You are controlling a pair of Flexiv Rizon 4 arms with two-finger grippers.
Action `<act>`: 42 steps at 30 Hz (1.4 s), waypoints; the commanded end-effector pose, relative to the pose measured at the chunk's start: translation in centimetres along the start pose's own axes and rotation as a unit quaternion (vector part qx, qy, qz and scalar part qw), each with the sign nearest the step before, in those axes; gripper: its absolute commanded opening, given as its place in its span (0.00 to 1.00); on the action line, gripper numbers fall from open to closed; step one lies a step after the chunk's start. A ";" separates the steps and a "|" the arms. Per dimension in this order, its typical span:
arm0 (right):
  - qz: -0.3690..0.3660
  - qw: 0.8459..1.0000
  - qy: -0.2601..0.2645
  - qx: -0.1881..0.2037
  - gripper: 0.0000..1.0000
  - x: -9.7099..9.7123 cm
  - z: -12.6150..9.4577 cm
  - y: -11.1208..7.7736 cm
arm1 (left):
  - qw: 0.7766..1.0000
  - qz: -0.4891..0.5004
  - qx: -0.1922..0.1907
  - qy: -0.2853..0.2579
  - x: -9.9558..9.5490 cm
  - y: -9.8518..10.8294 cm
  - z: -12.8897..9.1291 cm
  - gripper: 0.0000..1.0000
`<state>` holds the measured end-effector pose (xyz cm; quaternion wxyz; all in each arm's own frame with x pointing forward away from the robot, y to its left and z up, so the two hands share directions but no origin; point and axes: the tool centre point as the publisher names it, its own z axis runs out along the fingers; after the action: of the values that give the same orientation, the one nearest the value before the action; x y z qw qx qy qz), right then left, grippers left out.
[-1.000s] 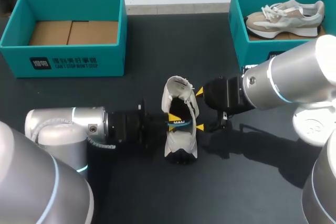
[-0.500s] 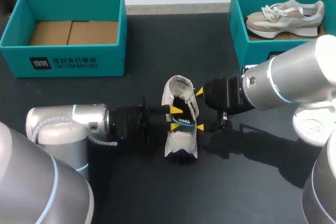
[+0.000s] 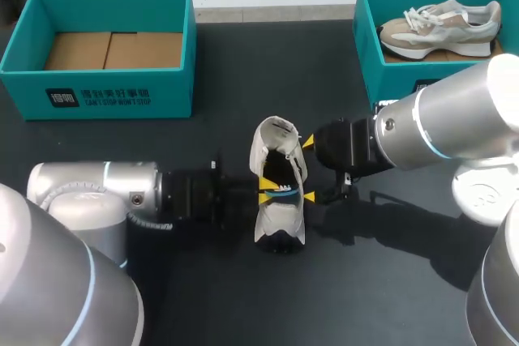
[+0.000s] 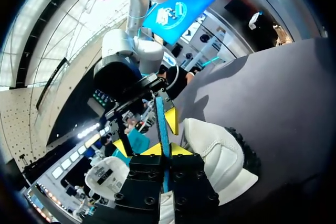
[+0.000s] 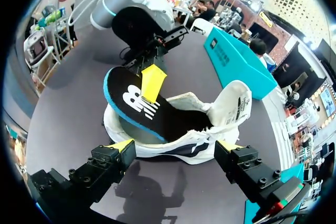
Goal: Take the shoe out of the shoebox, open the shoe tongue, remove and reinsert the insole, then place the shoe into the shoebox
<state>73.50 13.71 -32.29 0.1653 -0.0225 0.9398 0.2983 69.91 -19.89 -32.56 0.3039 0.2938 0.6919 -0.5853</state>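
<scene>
Both sets of jaws: at the shoe (image 3: 280, 216) in the middle of the dark worktop (image 3: 243, 79), one set on each flank.
Left jaws: clamped on the insole (image 5: 136, 103), one yellow fingertip (image 5: 152, 81) flat on its black top.
Insole: blue-edged, one end raised out of the shoe's opening toward the left jaws, the other end tucked inside.
Right jaws: wide apart, yellow tips (image 5: 122, 145) against the shoe's flank, gripping nothing.
Tongue (image 5: 233, 103): turned up and open, just ahead of one right fingertip.
Left shoebox (image 3: 97, 91): teal, well beyond the left jaws, brown cardboard showing inside.
Right shoebox (image 3: 369, 62): teal, beyond the right jaws, holding a second shoe (image 3: 438, 26).
</scene>
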 end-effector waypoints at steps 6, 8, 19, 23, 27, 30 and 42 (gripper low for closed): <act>0.000 1.000 -0.002 0.000 1.00 0.2 0.1 0.0 | 0.999 0.017 -0.023 0.026 0.1 1.8 0.7 0.00; 0.000 1.000 -0.002 0.000 1.00 0.2 0.1 0.0 | 0.999 0.022 -0.031 0.025 -0.1 2.3 0.6 0.00; 0.000 1.000 -0.002 0.000 1.00 0.2 0.1 0.0 | 0.999 0.020 -0.024 0.014 -0.6 1.6 0.4 0.33; 0.000 1.000 -0.002 0.000 1.00 0.2 0.1 0.0 | 0.999 0.030 -0.014 0.008 -1.1 0.4 0.1 0.32; 0.000 1.000 -0.002 0.000 1.00 0.2 0.1 0.0 | 0.999 0.034 -0.006 0.009 -1.1 -0.5 0.2 0.26; 0.000 1.000 -0.002 0.000 1.00 0.2 0.1 0.0 | 0.999 0.035 -0.002 0.013 -0.8 -0.9 0.5 0.22; 0.000 1.000 -0.002 0.000 1.00 0.2 0.1 0.0 | 0.999 0.011 -0.006 0.045 0.9 0.8 1.2 0.00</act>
<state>73.50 13.71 -32.30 0.1653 -0.0225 0.9398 0.2983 69.44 -20.34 -33.42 0.2853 0.3220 0.7029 -0.5665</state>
